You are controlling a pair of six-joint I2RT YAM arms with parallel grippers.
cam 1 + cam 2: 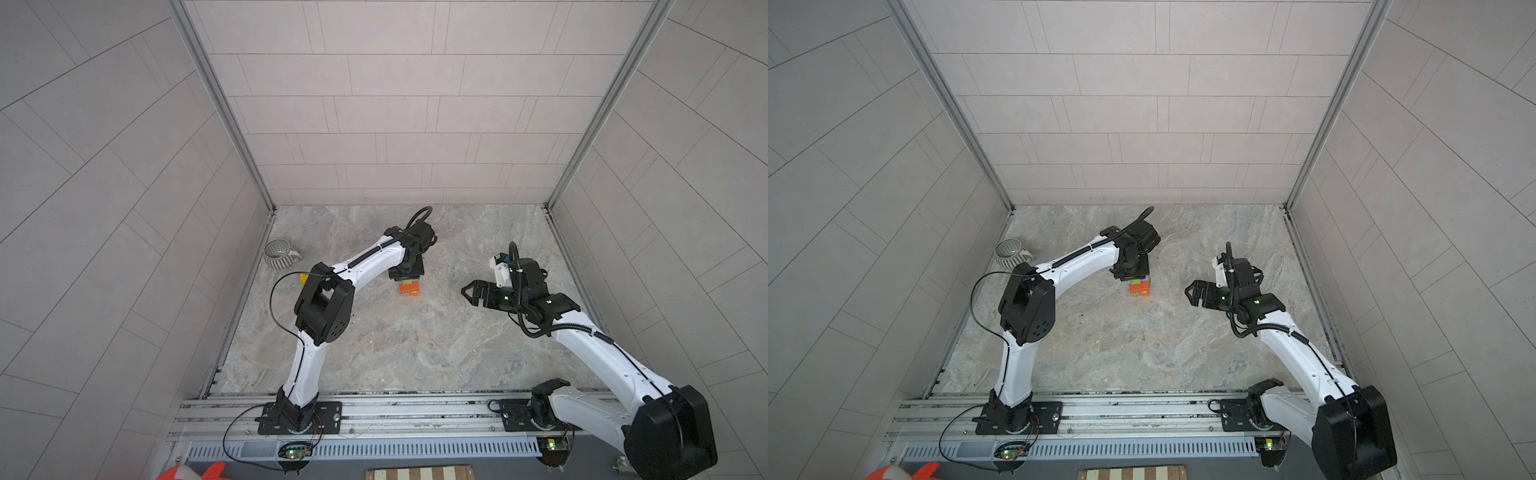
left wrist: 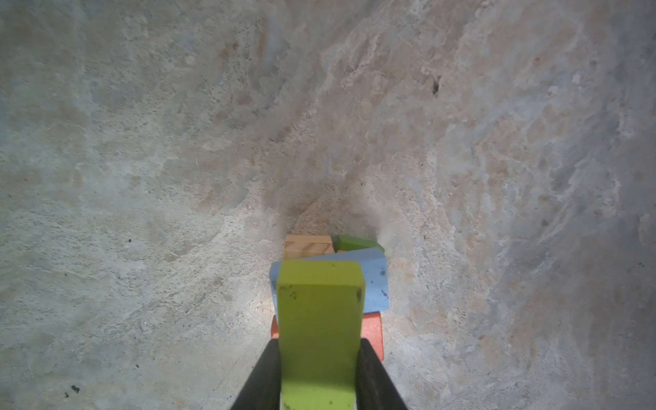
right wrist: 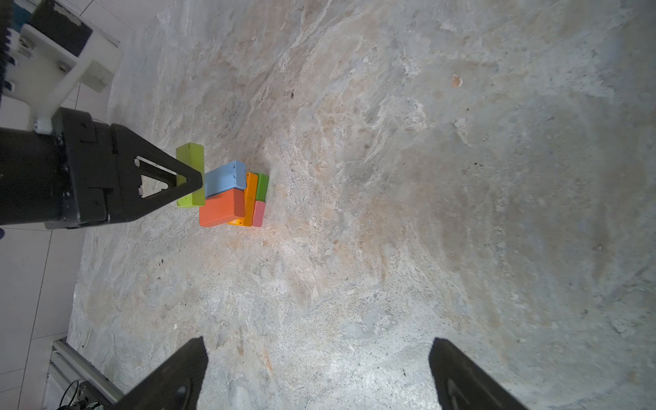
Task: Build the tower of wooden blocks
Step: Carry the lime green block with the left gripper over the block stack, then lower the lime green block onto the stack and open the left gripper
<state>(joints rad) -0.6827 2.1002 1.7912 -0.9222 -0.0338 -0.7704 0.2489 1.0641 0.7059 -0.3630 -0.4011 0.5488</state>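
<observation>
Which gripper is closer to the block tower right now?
Left. The left gripper, holding a lime-green block, is directly over the wood block tower; the right gripper stands open off to the side, well clear of it.

**Reporter:** How did the wood block tower (image 3: pixel 230 198) stand?

**Photographer:** Small, mid-desk (image 1: pixel 374 353). A green block (image 3: pixel 262 186) and a pink block (image 3: pixel 259 213) formed the base. An orange slab (image 3: pixel 251 191) lay across them, with a blue brick (image 3: pixel 225 179) and a red-orange brick (image 3: pixel 222 207) side by side above.

**Reporter:** And the lime-green block (image 3: pixel 190 156)?

**Photographer:** Gripped in the left claw (image 2: pixel 319 342), crosswise just over the blue brick. Contact could not be told.

**Reporter:** Others?

**Photographer:** A tan block (image 2: pixel 307 246) showed low beside the green block. A yellow piece (image 1: pixel 304 277) lay well apart, partly hidden.
</observation>
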